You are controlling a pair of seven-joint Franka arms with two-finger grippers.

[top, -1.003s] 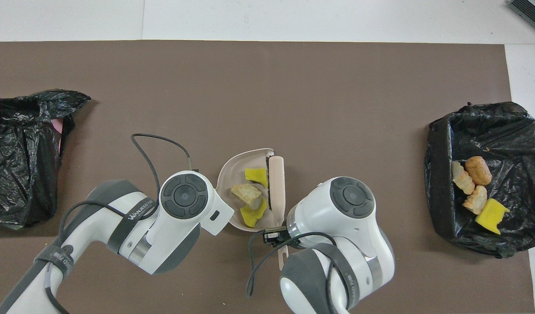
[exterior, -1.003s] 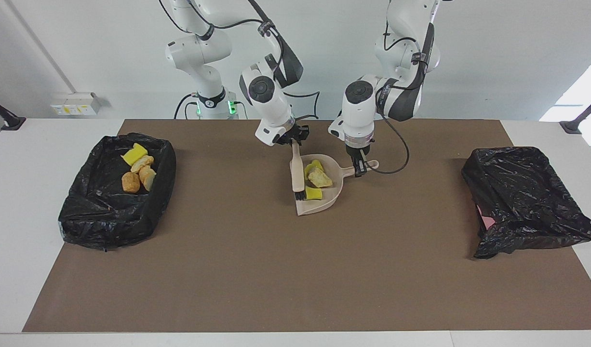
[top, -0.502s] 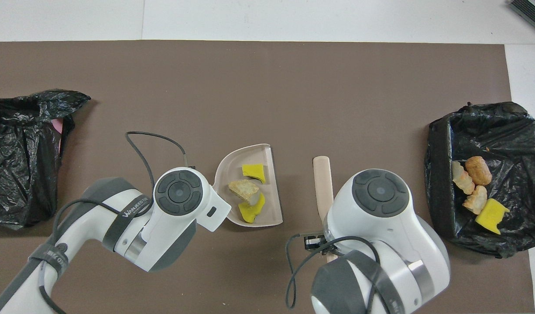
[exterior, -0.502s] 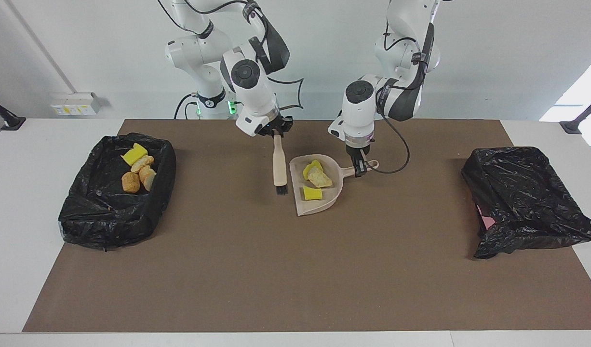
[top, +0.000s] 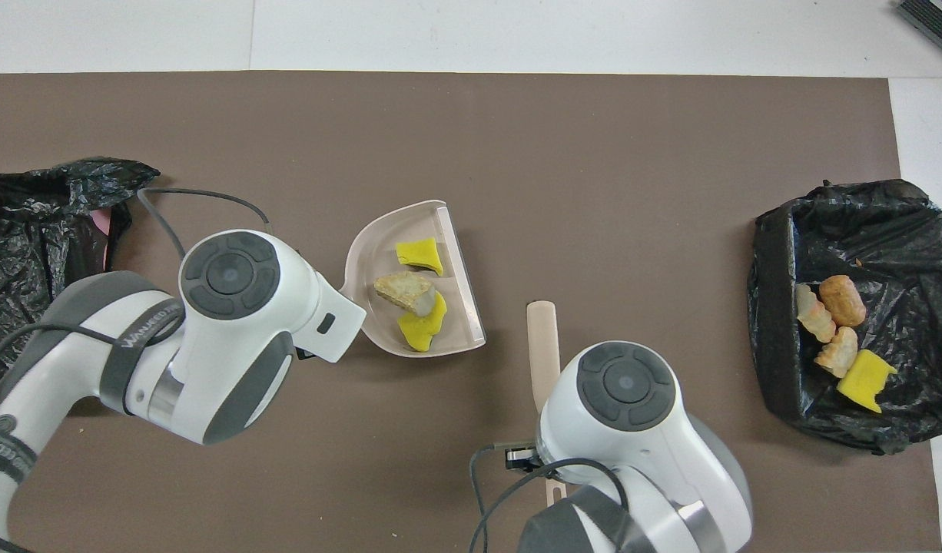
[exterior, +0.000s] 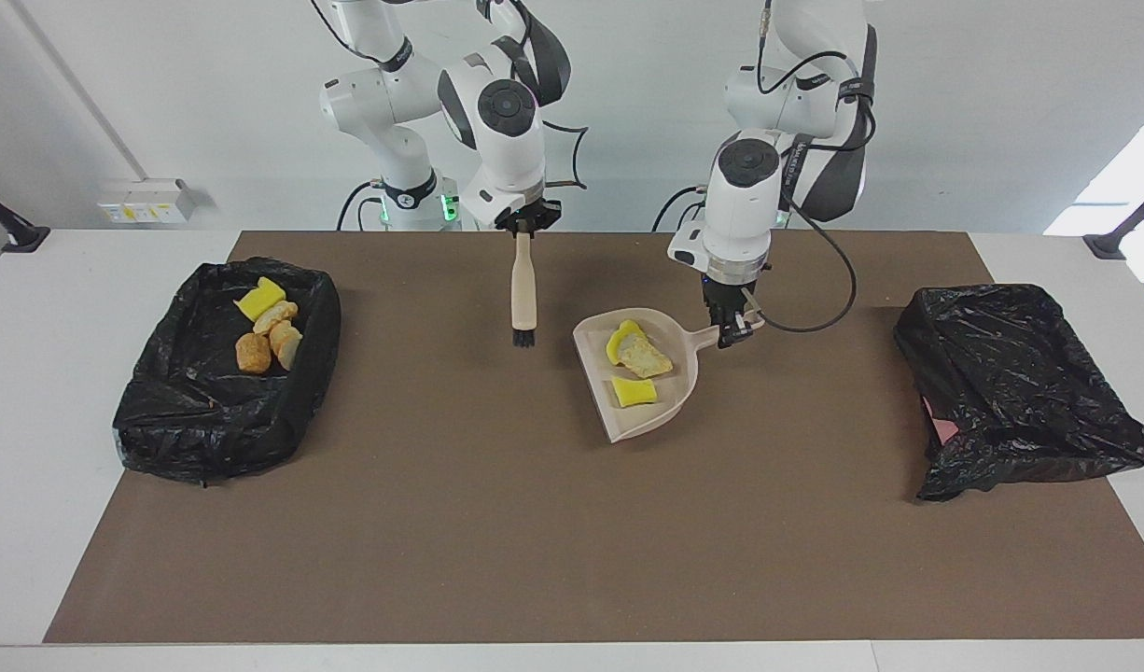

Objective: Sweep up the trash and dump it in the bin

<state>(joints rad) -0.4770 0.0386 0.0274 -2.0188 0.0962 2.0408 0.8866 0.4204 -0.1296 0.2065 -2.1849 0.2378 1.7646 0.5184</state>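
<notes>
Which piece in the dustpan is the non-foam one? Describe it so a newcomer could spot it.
Start at the beige dustpan the left gripper holds by its handle over the middle of the brown mat. Three pieces lie in it. The bread-like lump is the tan, crusty one, resting against one of the two bright yellow foam chunks.

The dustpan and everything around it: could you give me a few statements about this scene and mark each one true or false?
1. The dustpan holds three trash pieces. True.
2. The left gripper holds the brush. False: it grips the dustpan's handle; the right gripper holds the brush.
3. The bin at the right arm's end holds four pieces. True.
4. The brush bristles rest in the dustpan. False: the brush hangs beside it, apart.
5. Trash shows in the bin at the left arm's end. False: none shows.
</notes>
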